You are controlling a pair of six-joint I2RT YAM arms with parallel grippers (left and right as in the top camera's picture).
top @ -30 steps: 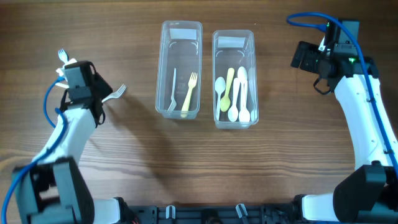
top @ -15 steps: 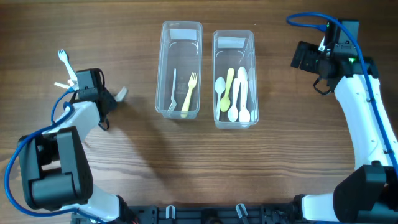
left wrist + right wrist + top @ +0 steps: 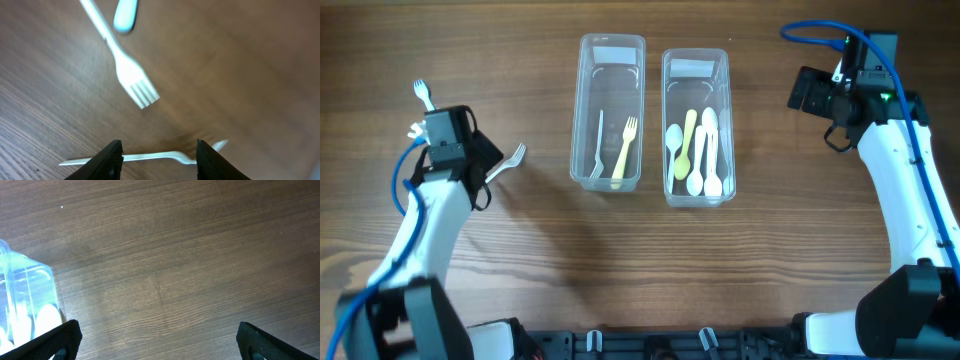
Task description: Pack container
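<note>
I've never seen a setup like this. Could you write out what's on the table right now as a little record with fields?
Left box: one yellow fork, one pale fork
Right box: spoons, yellow and white
Loose on the table: white forks by the left arm
Left hand: open, empty, above a thin fork
Right hand: open, empty, over bare wood

overhead looks straight down on whole tabletop (image 3: 540,280), left wrist close over a white fork (image 3: 132,82), right wrist close over wood, sharing spoon container (image 3: 27,300) corner with overhead
</note>
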